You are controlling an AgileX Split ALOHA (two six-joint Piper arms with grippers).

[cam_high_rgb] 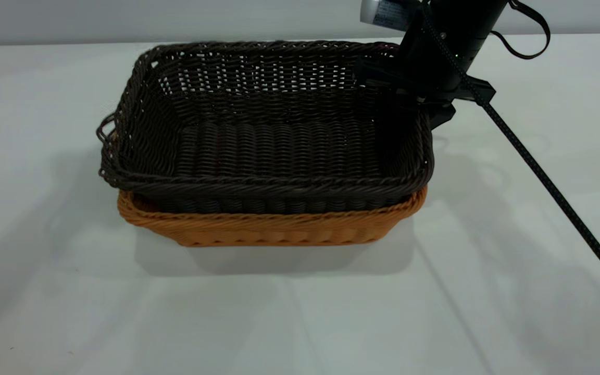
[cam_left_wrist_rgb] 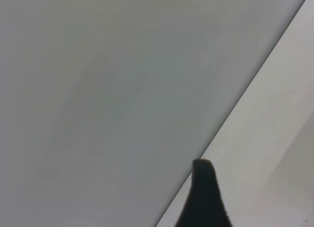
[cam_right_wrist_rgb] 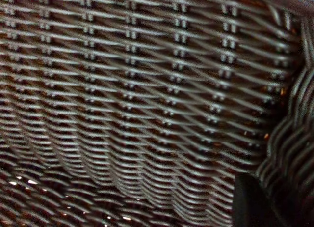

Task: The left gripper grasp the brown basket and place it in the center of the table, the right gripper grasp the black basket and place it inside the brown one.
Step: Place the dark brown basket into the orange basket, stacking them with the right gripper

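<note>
The black basket sits nested inside the brown basket in the middle of the table. Only the brown basket's front wall and rim show below it. My right gripper is at the black basket's right wall near the far corner, straddling the rim and shut on it. In the right wrist view one of its fingers lies inside against the dark woven wall. My left gripper is out of the exterior view; its wrist view shows only bare table and wall.
The right arm's black cable runs diagonally down across the table's right side. A table edge crosses the left wrist view. Bare tabletop lies in front of and to the left of the baskets.
</note>
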